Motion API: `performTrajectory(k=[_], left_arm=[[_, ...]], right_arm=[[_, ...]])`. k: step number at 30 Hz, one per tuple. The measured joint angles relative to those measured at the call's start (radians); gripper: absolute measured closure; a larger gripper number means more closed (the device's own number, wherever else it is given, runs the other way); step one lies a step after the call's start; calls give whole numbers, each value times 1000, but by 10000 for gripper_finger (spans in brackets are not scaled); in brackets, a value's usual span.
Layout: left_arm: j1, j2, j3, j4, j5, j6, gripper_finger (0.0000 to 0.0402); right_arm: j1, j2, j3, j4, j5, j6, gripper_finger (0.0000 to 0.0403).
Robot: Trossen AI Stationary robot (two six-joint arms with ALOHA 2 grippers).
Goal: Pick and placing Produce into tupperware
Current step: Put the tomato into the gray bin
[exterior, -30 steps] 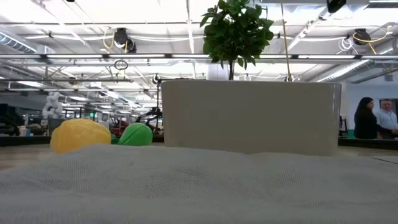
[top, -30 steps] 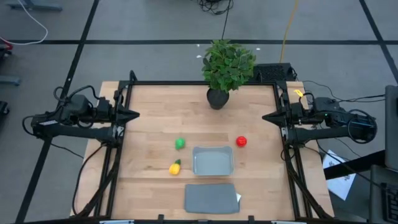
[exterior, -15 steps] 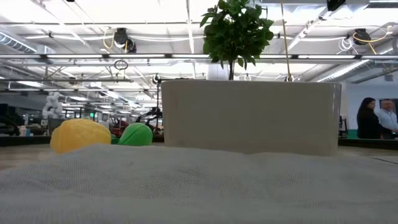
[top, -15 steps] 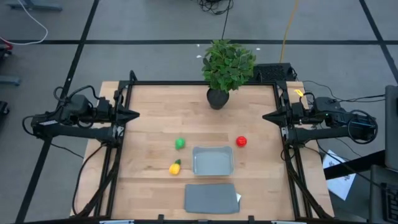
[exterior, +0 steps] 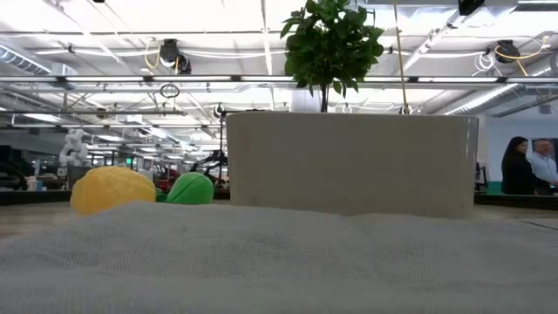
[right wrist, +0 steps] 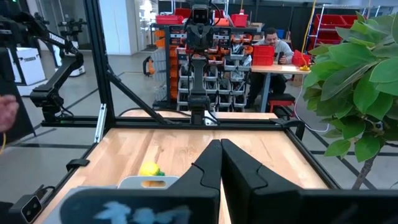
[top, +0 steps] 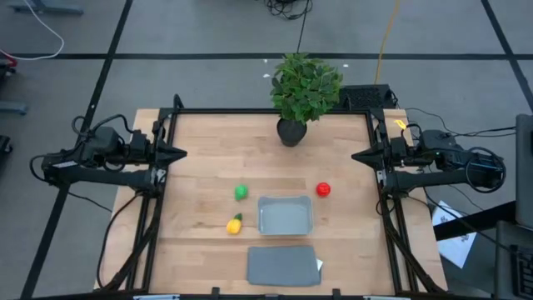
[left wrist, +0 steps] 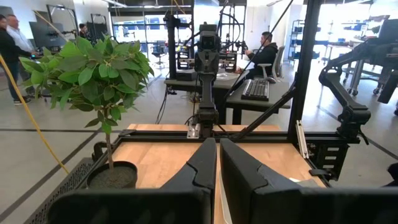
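Sitting mid-table, your tupperware [top: 286,216] held nothing. Green produce [top: 241,192] and yellow produce [top: 235,223] lay left of it, red produce [top: 323,189] at its far right corner. Your left gripper [top: 180,153] and right gripper [top: 358,155] were closed, holding nothing, well apart from it.

A pale container wall [exterior: 349,161] filled the middle of the low view, its top edge level. At about nine o'clock of it sat a yellow piece [exterior: 113,189], with a green piece [exterior: 192,187] just beside it toward the wall (whether they touched was unclear). A leafy plant [exterior: 331,39] rose behind the wall at twelve o'clock. A blurred grey surface [exterior: 279,262] covered the foreground. Two people [exterior: 523,166] stood far off at three o'clock.
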Motion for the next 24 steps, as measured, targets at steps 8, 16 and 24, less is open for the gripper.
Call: performTrajectory(k=[8,16,24], left_arm=[[0,0,0,51,0,48,376],[0,0,0,106,0,77,376],[0,0,0,119,0,74,376]], right_arm=[[0,0,0,0,0,0,403],[0,0,0,0,0,0,403],[0,0,0,0,0,0,403]])
